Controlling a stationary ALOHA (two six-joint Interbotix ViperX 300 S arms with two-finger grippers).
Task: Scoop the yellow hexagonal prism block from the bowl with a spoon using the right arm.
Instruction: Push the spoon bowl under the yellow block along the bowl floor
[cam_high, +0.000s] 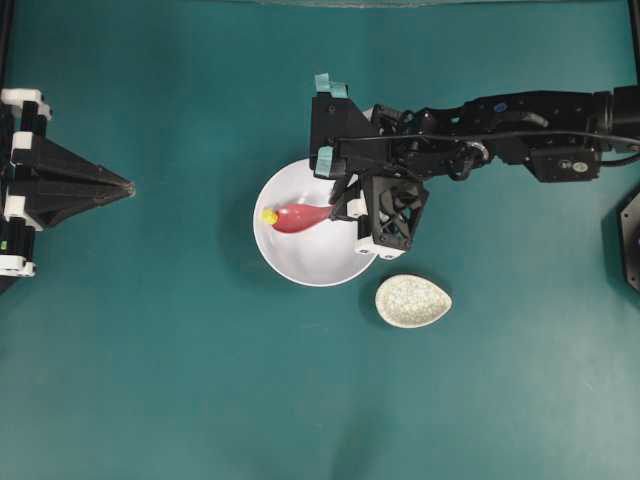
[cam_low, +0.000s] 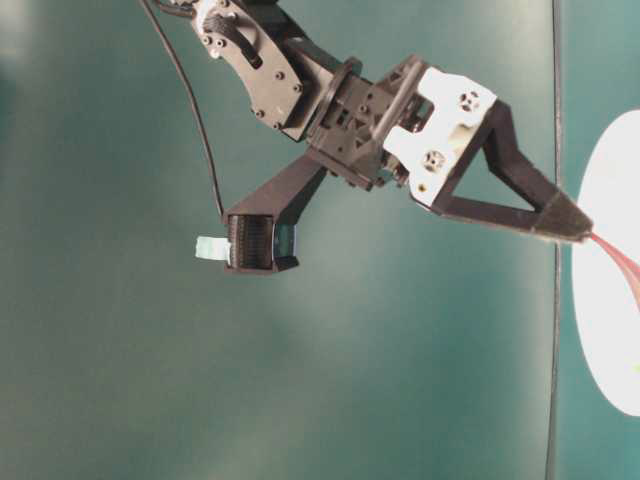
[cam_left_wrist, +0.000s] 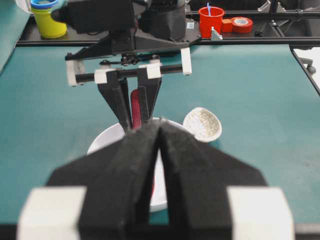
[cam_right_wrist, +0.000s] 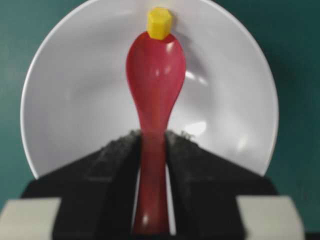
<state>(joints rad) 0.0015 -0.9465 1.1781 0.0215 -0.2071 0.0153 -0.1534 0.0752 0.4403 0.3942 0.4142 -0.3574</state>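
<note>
Right wrist view: my right gripper (cam_right_wrist: 150, 150) clamps the red spoon (cam_right_wrist: 155, 75) by its handle over the white bowl (cam_right_wrist: 65, 90), the yellow block (cam_right_wrist: 160, 23) touching the scoop's tip. My left gripper (cam_left_wrist: 160, 131) rests with jaws together, well apart.

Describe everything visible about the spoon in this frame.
The spoon is a glossy pink-red soup spoon with an oval scoop and a short straight handle. The right end effector clamps its handle. The scoop reaches into the white bowl, its tip against the small yellow block, which sits at the tip rather than inside the scoop.
</note>
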